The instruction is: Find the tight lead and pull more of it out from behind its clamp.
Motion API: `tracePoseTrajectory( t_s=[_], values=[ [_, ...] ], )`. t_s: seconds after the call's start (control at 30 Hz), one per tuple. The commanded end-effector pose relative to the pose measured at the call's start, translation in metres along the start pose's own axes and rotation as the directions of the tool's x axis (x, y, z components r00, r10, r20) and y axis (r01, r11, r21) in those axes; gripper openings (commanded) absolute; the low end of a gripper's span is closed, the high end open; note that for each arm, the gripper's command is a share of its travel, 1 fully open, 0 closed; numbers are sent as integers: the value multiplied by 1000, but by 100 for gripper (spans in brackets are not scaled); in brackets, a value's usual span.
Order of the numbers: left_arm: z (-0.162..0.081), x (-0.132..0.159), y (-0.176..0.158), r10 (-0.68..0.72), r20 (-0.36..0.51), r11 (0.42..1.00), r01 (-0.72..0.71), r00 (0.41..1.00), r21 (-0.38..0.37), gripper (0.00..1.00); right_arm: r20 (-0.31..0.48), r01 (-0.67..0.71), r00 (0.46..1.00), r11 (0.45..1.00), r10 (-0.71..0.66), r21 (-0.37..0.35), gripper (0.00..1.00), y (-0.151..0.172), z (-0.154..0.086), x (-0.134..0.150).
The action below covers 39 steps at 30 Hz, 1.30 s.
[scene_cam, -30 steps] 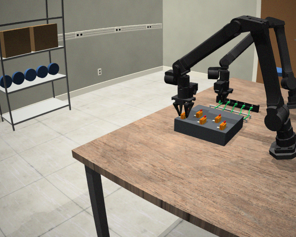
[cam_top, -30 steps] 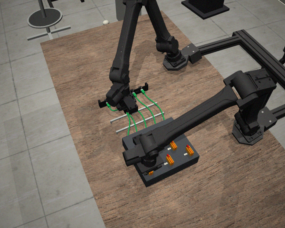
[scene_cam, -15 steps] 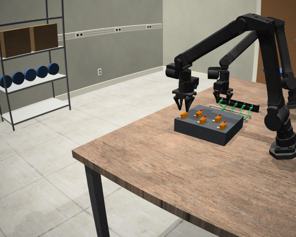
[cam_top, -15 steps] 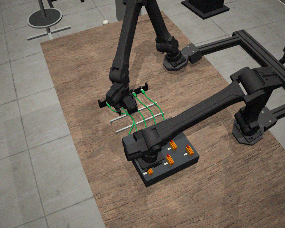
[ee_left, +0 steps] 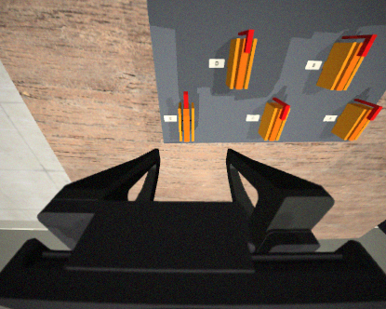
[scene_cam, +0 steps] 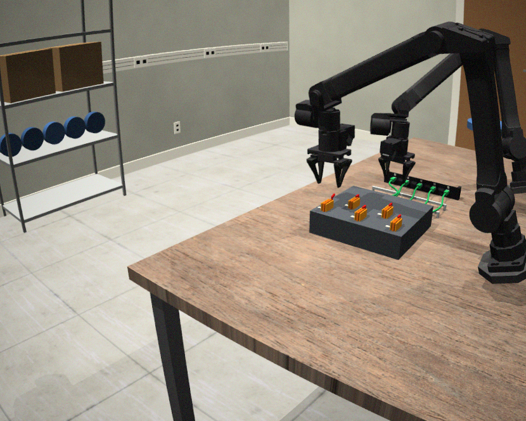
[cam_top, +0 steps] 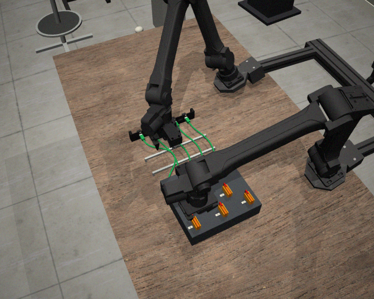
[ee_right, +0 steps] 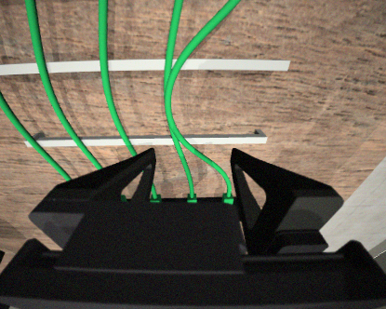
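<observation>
Beyond right gripper (cam_top: 165, 141) (scene_cam: 397, 179) (ee_right: 193, 150), open — crossed green leads (cam_top: 175, 157) (scene_cam: 397, 192) (ee_right: 168, 100) | left gripper (cam_top: 198, 212) (scene_cam: 328, 184) (ee_left: 193, 150): open
</observation>
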State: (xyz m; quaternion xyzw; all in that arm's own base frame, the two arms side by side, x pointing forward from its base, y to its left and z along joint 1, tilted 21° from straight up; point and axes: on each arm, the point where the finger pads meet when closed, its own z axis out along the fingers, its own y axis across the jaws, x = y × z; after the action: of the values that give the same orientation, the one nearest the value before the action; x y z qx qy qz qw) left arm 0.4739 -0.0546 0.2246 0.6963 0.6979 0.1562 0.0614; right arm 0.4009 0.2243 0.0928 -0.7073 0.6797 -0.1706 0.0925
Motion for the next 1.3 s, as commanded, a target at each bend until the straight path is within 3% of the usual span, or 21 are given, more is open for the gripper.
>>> tracePoseTrajectory(
  t_s=[0.0,0.07,0.1,0.2,0.3,0.43,0.47,0.57,0.8,0.83,0.9,0.97,1.1,1.2,1.27],
  values=[
    [-36,-5,16,-5,6,999,5,1000,-40,64,20,-30,999,999,29,37,70,-12,-23,-2],
    [-36,-5,16,-5,6,999,5,1000,-40,64,20,-30,999,999,29,37,70,-12,-23,-2],
    [-20,4,17,-13,-5,1000,13,1000,-18,64,25,-27,999,999,26,40,70,-13,-28,-5],
    [-8,5,12,1,-7,1000,-1,1000,5,64,27,-23,999,999,22,41,70,-12,-38,-6],
    [-6,4,11,0,-6,1000,0,1000,8,64,8,-32,999,999,32,24,70,-22,-33,4],
    [-14,3,11,1,-2,1000,-1,1000,-10,64,27,-24,999,999,23,43,70,-27,-71,-5],
    [-14,3,11,1,-2,1000,-1,1000,-10,64,-2,-6,1000,1000,6,-1,70,-11,-54,-1],
    [-14,3,11,1,-2,1000,-1,1000,-10,64,-17,-14,1000,1000,13,-18,70,-10,-38,10],
    [-14,3,11,1,-2,1000,-1,1000,-10,64,-29,-6,1000,999,5,-39,70,-4,-28,10],
    [-33,1,22,-26,10,998,26,1000,-60,64,-19,-35,999,999,35,-21,82,-7,-35,11],
    [-28,-9,14,-44,14,997,45,999,-65,64,5,-94,996,996,94,4,100,-13,-41,9],
    [-24,-21,4,-81,23,993,83,996,-86,64,30,-179,983,984,179,16,100,-9,-43,10],
    [-41,-56,-5,-143,83,964,158,986,-213,64,133,-351,930,935,343,46,100,-14,-57,1],
    [-45,-65,-8,-159,104,954,179,982,-240,64,153,-384,915,922,373,52,100,-16,-59,0],
    [-56,-83,-14,-201,164,923,242,966,-298,64,222,-466,869,882,442,67,100,-27,-74,-10]
  ],
)
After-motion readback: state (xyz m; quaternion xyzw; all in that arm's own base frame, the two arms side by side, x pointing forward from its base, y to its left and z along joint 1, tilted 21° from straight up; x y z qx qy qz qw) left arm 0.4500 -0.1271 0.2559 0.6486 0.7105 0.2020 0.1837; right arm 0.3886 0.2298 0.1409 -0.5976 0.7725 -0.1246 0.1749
